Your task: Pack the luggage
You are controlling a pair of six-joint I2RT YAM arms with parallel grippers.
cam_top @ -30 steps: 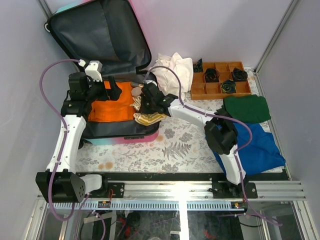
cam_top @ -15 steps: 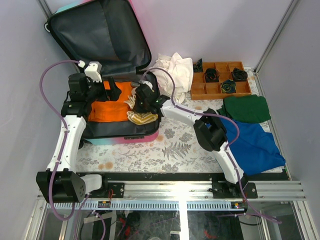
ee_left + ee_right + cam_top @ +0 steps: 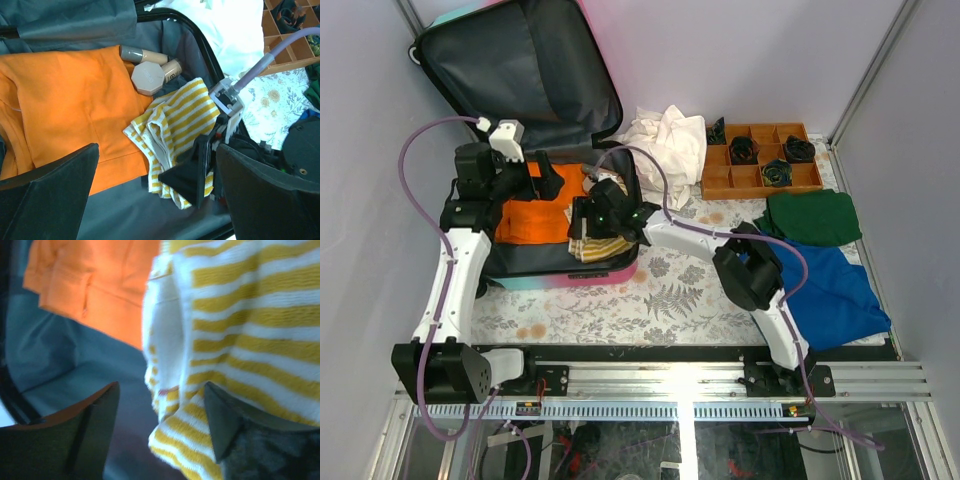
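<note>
In luggage (image 3: 520, 75), right gripper (image 3: 160, 407) now parted

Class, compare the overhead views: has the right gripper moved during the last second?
Yes. The right gripper has shifted left, away from the orange tray, farther over the open luggage, and its jaws have opened above the striped cloth.

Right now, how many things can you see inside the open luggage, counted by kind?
Cloths: 2, the orange garment and the yellow-striped cloth
Beige tubes: 2
Octagonal compact: 1
Total visible in the luggage: 5
</note>
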